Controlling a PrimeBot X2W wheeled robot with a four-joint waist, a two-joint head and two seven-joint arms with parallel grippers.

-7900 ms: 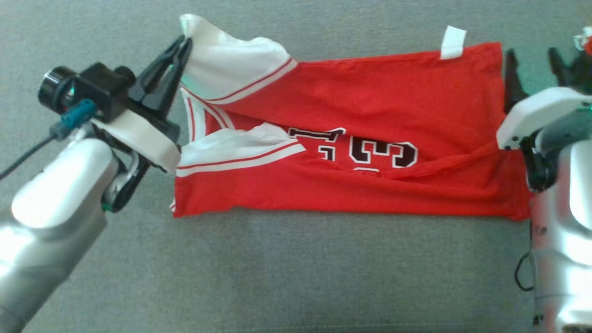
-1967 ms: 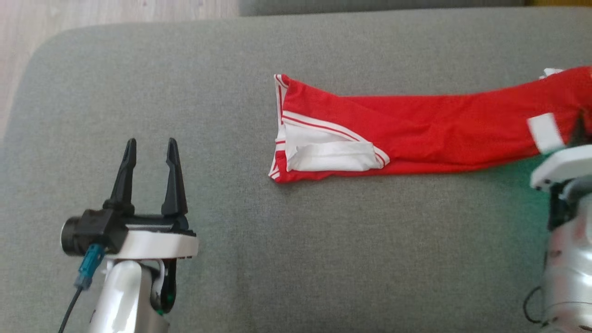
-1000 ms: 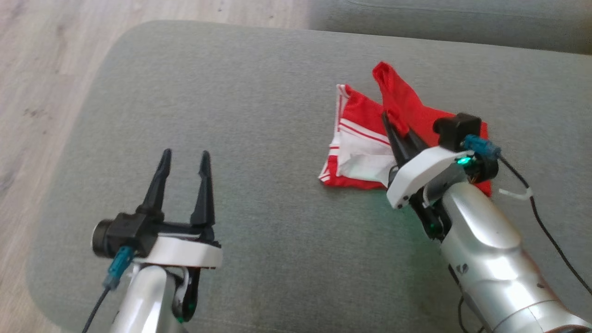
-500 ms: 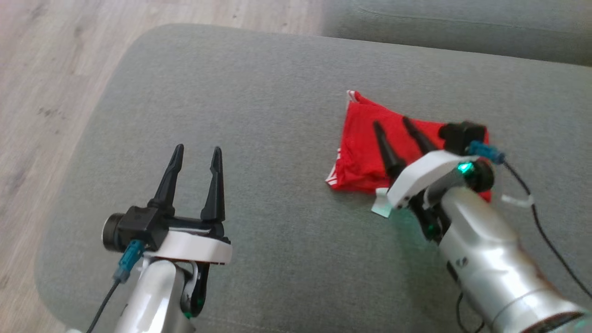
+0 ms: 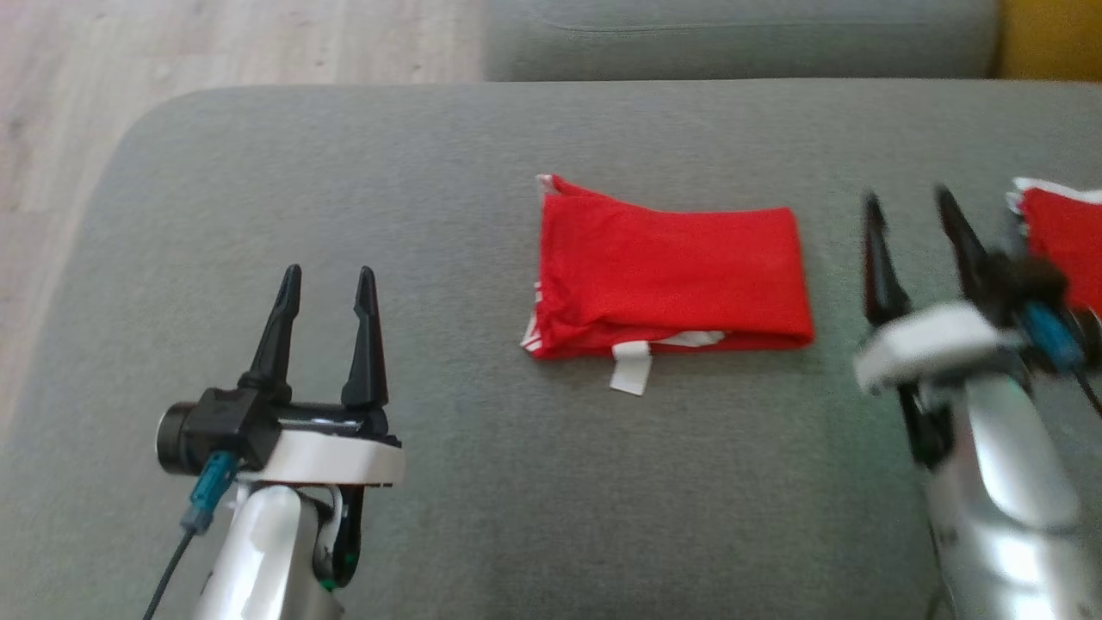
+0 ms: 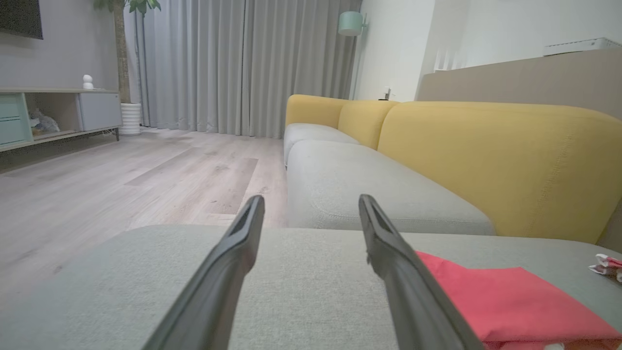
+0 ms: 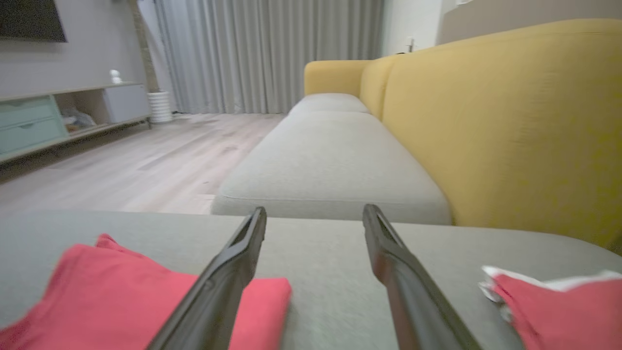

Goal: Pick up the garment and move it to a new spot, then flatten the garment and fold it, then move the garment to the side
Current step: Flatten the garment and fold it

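The garment (image 5: 671,271), folded into a red rectangle with a white tag (image 5: 631,372) at its near edge, is laid flat on the grey cushion (image 5: 430,215). The left gripper (image 5: 329,274) is held spread and empty well to its left. The right gripper (image 5: 908,196), likewise released and empty, is seen between it and a second red-and-white garment (image 5: 1063,237).

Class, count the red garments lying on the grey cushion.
2: folded red garment in the centre; second red garment at the head view's right edge, partly cut off.
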